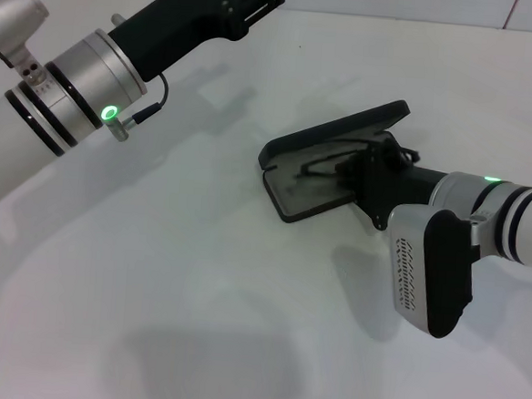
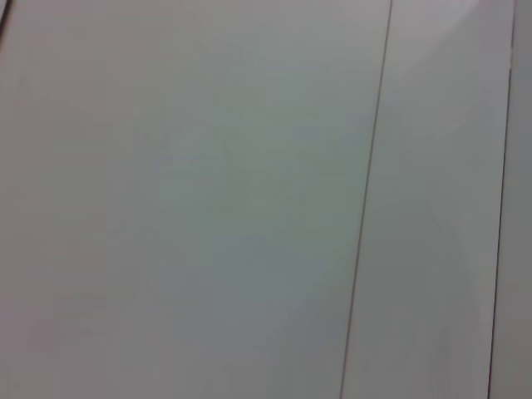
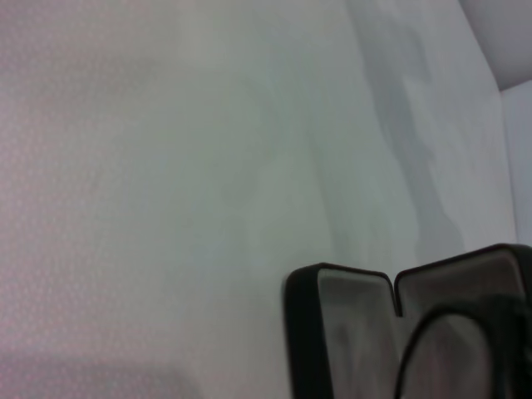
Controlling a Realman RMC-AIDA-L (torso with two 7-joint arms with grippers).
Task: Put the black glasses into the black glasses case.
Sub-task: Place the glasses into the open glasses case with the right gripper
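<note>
1. The right gripper (image 1: 364, 174) sits low over the open case (image 1: 289, 197), reaching in from the near right. Its fingers are buried among dark shapes, so how far they are spread, and whether they have hold of anything, cannot be told.
2. The glasses (image 1: 328, 163) show as thin wire just ahead of the fingertips, lying in or just above the case's tray; the right wrist view shows a lens rim (image 3: 440, 341) over the grey lining. Whether they rest fully inside cannot be told.
3. Risk: if a temple arm lies across the rim, the lid (image 1: 344, 132), tilted up just beyond the gripper, would likely pinch or bend it on closing.
4. Risk: if the fingers catch the wire frame while pulling away, they could likely drag the glasses out again.
5. Risk: the case is light and unheld; a nudge from the gripper could slide it across the table (image 1: 195, 295).
6. The left gripper is partly in view at the top edge, its arm (image 1: 82, 86) raised far off to the left.
</note>
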